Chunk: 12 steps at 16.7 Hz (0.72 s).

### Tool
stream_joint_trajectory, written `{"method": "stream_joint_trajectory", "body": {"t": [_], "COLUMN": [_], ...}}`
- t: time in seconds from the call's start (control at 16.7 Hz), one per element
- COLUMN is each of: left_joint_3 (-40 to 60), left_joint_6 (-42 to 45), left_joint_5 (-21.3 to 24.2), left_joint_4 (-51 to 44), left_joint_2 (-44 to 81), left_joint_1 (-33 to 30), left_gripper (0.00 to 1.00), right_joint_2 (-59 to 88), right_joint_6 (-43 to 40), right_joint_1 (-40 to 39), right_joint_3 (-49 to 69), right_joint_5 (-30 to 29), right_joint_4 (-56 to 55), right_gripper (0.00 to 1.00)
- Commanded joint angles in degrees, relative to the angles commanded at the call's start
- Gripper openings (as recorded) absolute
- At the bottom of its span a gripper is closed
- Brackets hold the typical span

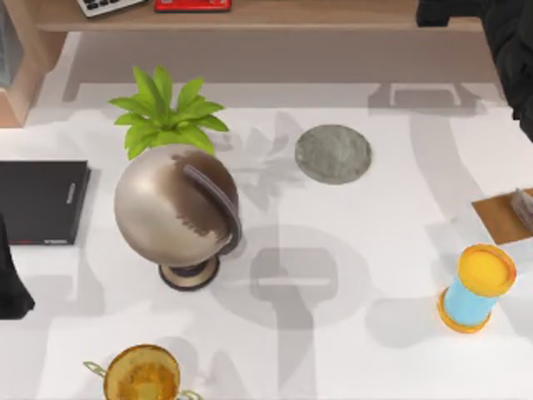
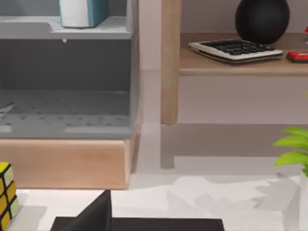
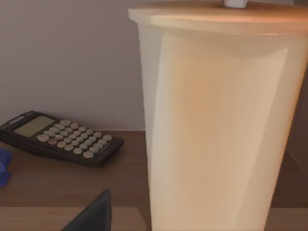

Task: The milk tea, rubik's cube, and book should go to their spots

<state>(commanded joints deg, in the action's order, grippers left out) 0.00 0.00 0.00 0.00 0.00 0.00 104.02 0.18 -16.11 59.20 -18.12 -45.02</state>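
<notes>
The milk tea (image 3: 216, 120), a tall peach-beige cup with an orange-tan lid, stands on a wooden shelf right in front of my right gripper (image 1: 508, 37) at the table's back right. The light-blue book (image 2: 82, 12) stands on a grey shelf, seen from the left wrist. The rubik's cube (image 2: 6, 197) sits on the table by the wooden cabinet base. The grey speckled coaster (image 1: 333, 153) lies at the back centre. The black slab (image 1: 42, 202) lies at the left edge, with my left gripper (image 1: 10, 283) just in front of it.
A big bronze globe lamp (image 1: 176, 208) and a green plant (image 1: 166, 112) stand left of centre. A blue cylinder with orange ends (image 1: 477, 287) is at the right, a gold trophy (image 1: 141, 375) at the front. A calculator (image 3: 62, 139) lies on the shelf.
</notes>
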Motion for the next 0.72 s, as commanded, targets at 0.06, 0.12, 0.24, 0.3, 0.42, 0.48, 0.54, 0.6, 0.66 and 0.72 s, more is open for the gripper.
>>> {"method": "stream_joint_trajectory", "body": {"t": [0.06,0.12,0.24,0.3,0.42,0.48,0.54,0.6,0.66,0.72], "left_joint_3": [0.00,0.00,0.00,0.00,0.00,0.00,0.00,0.00,0.00,0.00], "left_joint_6": [0.00,0.00,0.00,0.00,0.00,0.00,0.00,0.00,0.00,0.00], "left_joint_5": [0.00,0.00,0.00,0.00,0.00,0.00,0.00,0.00,0.00,0.00], "left_joint_4": [0.00,0.00,0.00,0.00,0.00,0.00,0.00,0.00,0.00,0.00], "left_joint_2": [0.00,0.00,0.00,0.00,0.00,0.00,0.00,0.00,0.00,0.00], "left_joint_1": [0.00,0.00,0.00,0.00,0.00,0.00,0.00,0.00,0.00,0.00], "left_gripper": [1.00,1.00,1.00,1.00,1.00,1.00,1.00,1.00,1.00,1.00], "right_joint_2": [0.00,-0.15,0.56,1.55,4.47,6.19,7.94,9.65,11.25,12.64], "right_joint_6": [0.00,0.01,0.02,0.02,0.00,-0.01,-0.03,-0.04,-0.06,-0.07], "right_joint_1": [0.00,0.30,0.39,0.52,0.99,1.31,1.66,2.01,2.35,2.67], "right_joint_3": [0.00,-0.28,0.65,2.01,6.10,8.56,11.12,13.67,16.07,18.18], "right_joint_5": [0.00,0.09,0.25,0.45,0.94,1.22,1.53,1.85,2.19,2.48], "right_joint_4": [0.00,0.12,0.33,0.65,1.70,2.38,3.12,3.89,4.65,5.35], "right_gripper": [1.00,1.00,1.00,1.00,1.00,1.00,1.00,1.00,1.00,1.00]}}
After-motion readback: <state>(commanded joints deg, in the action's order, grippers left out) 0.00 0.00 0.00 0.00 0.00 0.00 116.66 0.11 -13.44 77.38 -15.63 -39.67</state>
